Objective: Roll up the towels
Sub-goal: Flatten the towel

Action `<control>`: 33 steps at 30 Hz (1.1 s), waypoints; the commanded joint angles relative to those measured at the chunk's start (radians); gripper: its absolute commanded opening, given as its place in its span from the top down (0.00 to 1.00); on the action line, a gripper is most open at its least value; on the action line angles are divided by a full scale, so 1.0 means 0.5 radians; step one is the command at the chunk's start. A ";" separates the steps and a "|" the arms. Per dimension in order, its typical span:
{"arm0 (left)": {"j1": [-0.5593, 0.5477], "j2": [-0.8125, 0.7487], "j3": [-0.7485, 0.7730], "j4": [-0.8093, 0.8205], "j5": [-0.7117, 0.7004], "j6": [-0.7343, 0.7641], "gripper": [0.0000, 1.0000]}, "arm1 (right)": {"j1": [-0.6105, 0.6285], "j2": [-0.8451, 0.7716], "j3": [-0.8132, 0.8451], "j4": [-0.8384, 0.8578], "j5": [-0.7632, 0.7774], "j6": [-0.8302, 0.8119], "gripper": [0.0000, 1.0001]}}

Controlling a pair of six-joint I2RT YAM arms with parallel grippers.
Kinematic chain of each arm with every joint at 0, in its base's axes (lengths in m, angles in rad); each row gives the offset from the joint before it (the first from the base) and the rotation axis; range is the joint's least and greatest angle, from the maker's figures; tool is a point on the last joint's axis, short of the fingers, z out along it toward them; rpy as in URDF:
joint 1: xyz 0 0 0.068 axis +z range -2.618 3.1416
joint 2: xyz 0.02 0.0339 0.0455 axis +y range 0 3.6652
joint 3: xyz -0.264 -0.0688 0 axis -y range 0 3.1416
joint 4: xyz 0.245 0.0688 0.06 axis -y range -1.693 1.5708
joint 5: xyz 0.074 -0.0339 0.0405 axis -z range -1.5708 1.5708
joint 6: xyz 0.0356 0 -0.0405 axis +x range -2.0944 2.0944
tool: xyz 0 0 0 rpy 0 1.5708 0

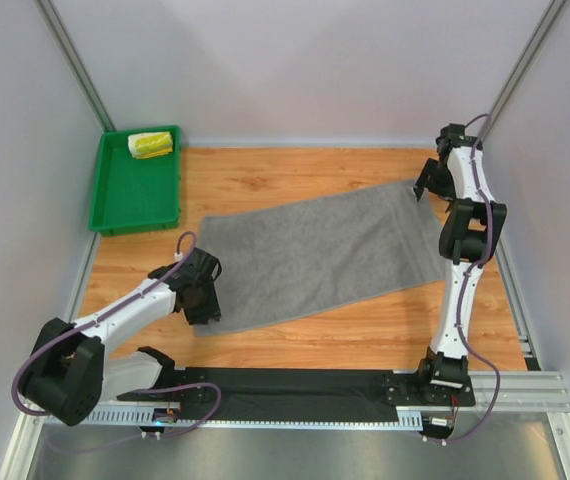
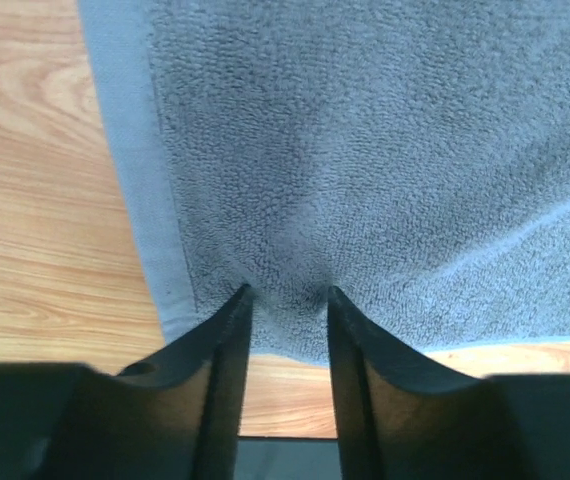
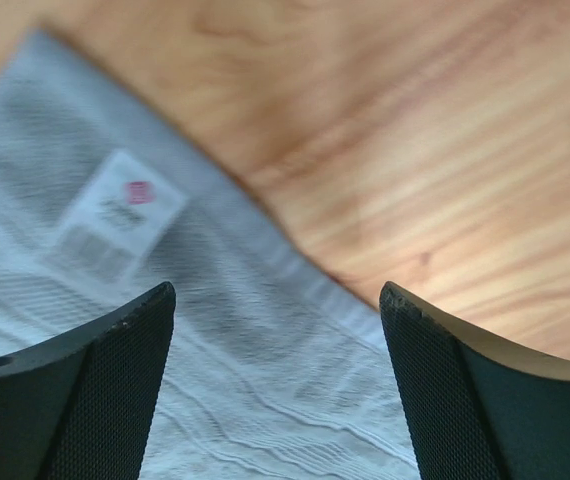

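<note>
We find the grey towel flat and slanted on the tabletop, with bare wood along every edge. The white-yellow towel sits rolled in the far-left green tray. Our left pincer is opening over the grey towel's puckered near-left corner, and our right pincer hangs released above its far-right corner.

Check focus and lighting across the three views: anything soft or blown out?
Right wrist: grey towel and its label blurred, wood behind soft too, fingers sharp. Left wrist: terry weave crisp, no glare. Top external: even light, faint shadows, nothing blown out.
</note>
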 commanded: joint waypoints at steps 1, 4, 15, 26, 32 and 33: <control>0.008 0.005 0.040 -0.033 -0.030 0.055 0.52 | -0.052 -0.405 -0.315 0.059 0.147 0.049 0.15; 0.008 -0.057 0.172 -0.131 -0.072 0.082 0.36 | -0.086 -0.819 -0.644 0.210 0.206 0.125 0.10; 0.011 -0.553 0.768 -0.570 -0.232 0.607 0.16 | -0.512 -1.637 -2.141 0.682 -0.339 0.322 0.17; 0.029 -1.091 0.590 -0.435 -0.048 0.656 0.10 | -0.531 -1.619 -2.627 0.928 -0.233 0.338 0.21; 0.029 -1.137 0.578 -0.478 -0.220 0.595 0.11 | -0.531 -1.521 -2.566 0.962 -0.208 0.356 0.25; 0.029 -1.134 0.581 -0.478 -0.229 0.595 0.11 | -0.531 -1.518 -2.560 0.965 -0.196 0.365 0.26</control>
